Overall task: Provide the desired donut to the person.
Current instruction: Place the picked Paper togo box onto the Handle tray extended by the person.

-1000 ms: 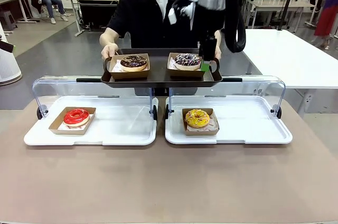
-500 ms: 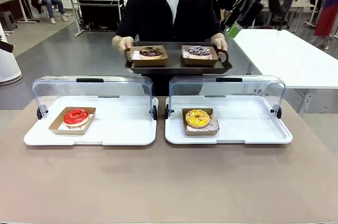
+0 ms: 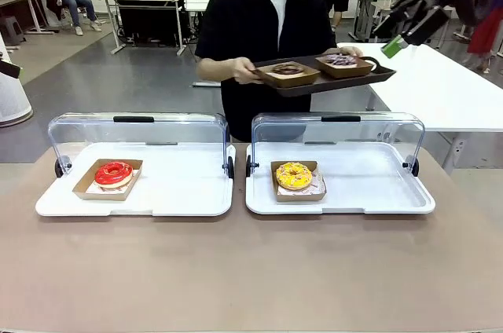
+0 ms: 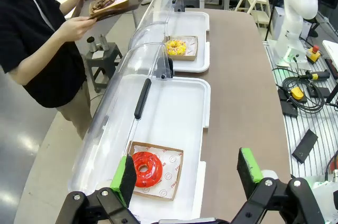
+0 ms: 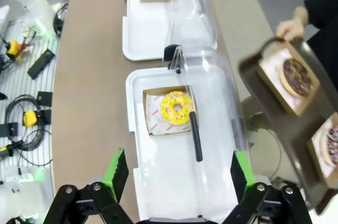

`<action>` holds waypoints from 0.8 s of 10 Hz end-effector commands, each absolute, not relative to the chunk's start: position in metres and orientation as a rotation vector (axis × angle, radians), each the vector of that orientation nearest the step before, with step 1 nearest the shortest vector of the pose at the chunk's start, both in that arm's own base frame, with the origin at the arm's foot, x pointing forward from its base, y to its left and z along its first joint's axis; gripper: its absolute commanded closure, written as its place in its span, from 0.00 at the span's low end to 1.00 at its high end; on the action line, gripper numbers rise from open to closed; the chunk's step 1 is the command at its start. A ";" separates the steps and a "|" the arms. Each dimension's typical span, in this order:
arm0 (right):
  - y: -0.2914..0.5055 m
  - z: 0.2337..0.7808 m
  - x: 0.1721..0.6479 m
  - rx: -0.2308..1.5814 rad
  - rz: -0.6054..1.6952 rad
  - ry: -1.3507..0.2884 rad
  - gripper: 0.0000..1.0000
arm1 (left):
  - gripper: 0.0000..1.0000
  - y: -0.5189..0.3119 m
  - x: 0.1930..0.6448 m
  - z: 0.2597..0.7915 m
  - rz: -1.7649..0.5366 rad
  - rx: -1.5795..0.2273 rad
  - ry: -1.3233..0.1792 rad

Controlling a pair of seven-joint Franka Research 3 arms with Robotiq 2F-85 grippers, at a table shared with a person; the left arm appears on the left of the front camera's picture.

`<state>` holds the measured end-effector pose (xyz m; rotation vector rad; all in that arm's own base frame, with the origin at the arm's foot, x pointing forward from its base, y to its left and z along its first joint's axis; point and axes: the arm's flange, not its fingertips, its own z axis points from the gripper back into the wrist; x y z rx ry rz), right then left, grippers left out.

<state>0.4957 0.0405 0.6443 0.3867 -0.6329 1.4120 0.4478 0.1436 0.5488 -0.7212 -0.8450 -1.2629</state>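
Observation:
The person (image 3: 263, 31) in a black top stands beyond the table, holding a dark tray (image 3: 377, 76) with a chocolate donut (image 3: 288, 71) and a purple-sprinkled donut (image 3: 343, 60) in cardboard boxes. My right gripper (image 3: 395, 42) hangs high at the right, just beyond the tray's end, open and holding nothing. Its wrist view looks down past the open right gripper (image 5: 178, 174) on the yellow donut (image 5: 177, 106) and the held tray (image 5: 274, 123). My left gripper (image 4: 187, 174) is open off to the left, outside the front view.
Two white display trays with raised clear lids (image 3: 134, 130) sit side by side on the brown table: the red donut (image 3: 114, 173) in the left one, the yellow donut (image 3: 294, 175) in the right tray (image 3: 377, 192). A white table (image 3: 440, 85) stands behind at the right.
The person has lifted the tray and swung it to the right, away from the display cases. My right gripper has pulled up and off to the far right, empty.

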 end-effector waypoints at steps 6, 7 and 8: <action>-0.027 0.599 0.484 0.582 1.323 -0.837 0.00 | 0.00 0.144 0.447 0.550 -1.264 -0.721 -0.855; -0.035 0.593 0.488 0.614 1.306 -0.840 0.00 | 0.00 0.144 0.447 0.550 -1.264 -0.721 -0.855; -0.044 0.588 0.492 0.623 1.298 -0.852 0.00 | 0.00 0.144 0.447 0.550 -1.264 -0.721 -0.855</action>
